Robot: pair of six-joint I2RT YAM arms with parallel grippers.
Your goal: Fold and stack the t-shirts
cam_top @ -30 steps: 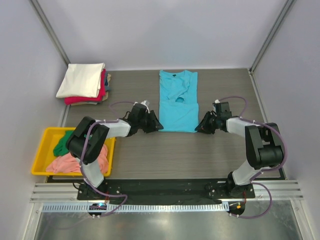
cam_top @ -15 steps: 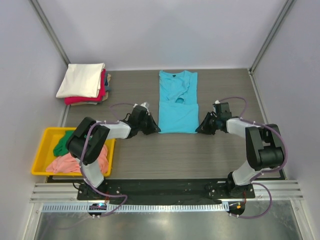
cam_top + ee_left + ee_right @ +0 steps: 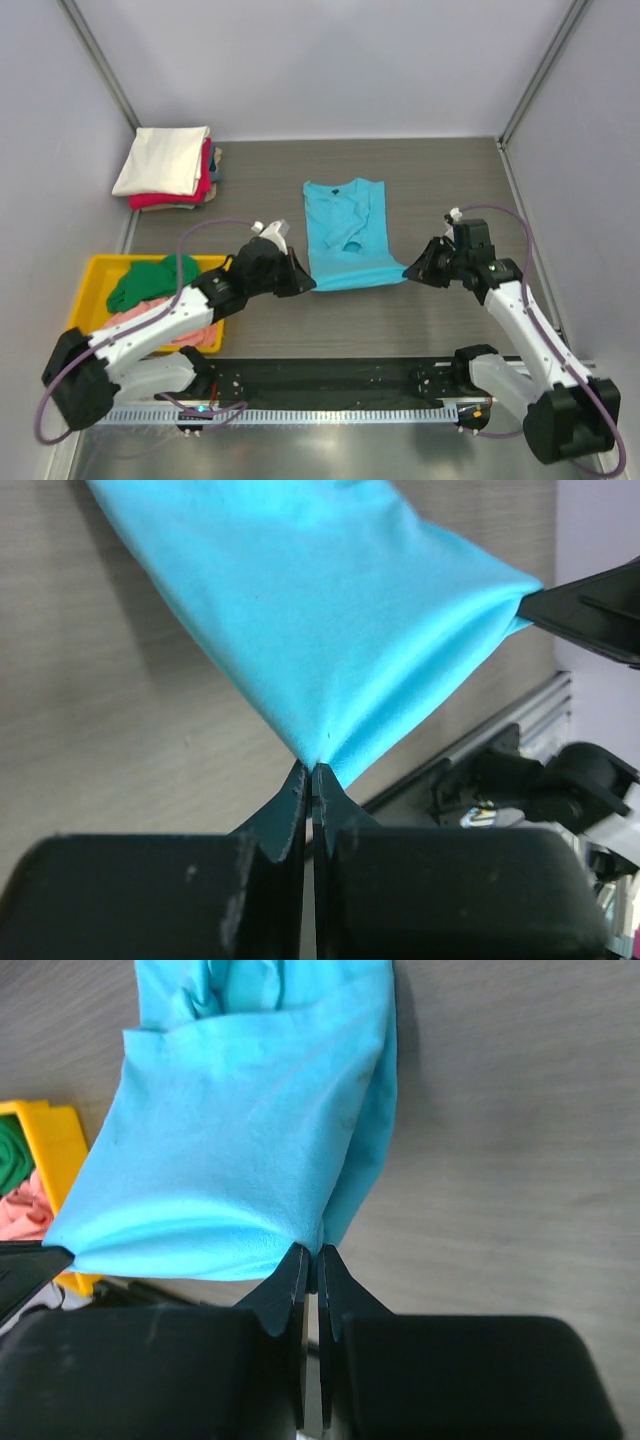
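Top view: blue shirt (image 3: 345, 235) mid-table, near hem taut between grippers; left gripper (image 3: 306, 285) pinching near-left corner, right gripper (image 3: 410, 276) near-right corner; both arms raised, angled inward. Left wrist: jaws pressed together on cloth corner. Right wrist: jaws clamped on corner; shirt spreading beyond fingertips.

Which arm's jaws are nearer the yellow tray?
Left. The left arm pinches a turquoise shirt corner just right of the yellow tray; the right arm pinches the other corner, farther right.
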